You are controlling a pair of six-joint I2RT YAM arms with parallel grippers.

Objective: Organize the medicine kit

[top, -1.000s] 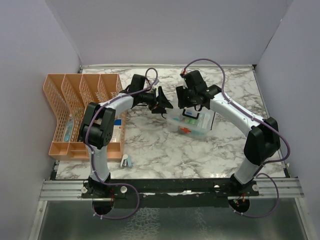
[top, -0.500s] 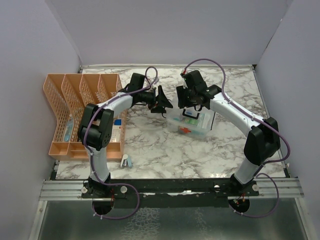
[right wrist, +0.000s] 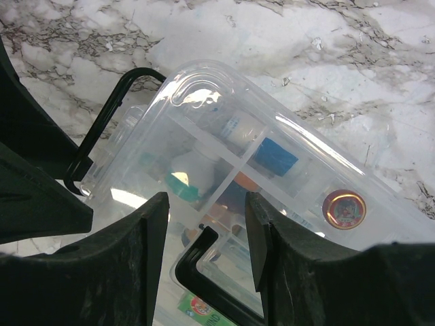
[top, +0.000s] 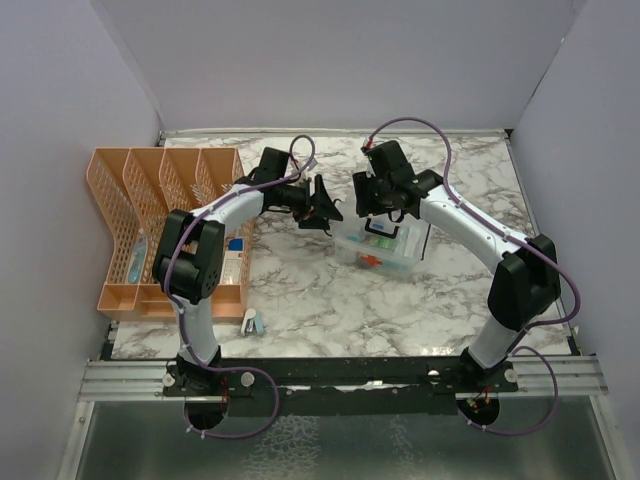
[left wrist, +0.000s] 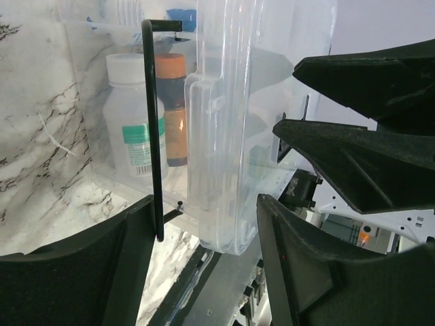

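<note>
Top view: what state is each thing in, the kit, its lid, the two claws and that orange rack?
medicine kit: unlatched, bottles lying inside.
lid: closed, flat on the kit.
left gripper: open, around the lid's edge.
right gripper: open, over the kit.
orange organizer: upright, partly filled.

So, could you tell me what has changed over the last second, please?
Very little has changed. The left fingers edged slightly to the left, away from the kit, and the left arm's elbow sank a touch towards the near edge. No new grasp or release shows. The right fingers, the kit and the orange organizer stayed where they were.
</note>
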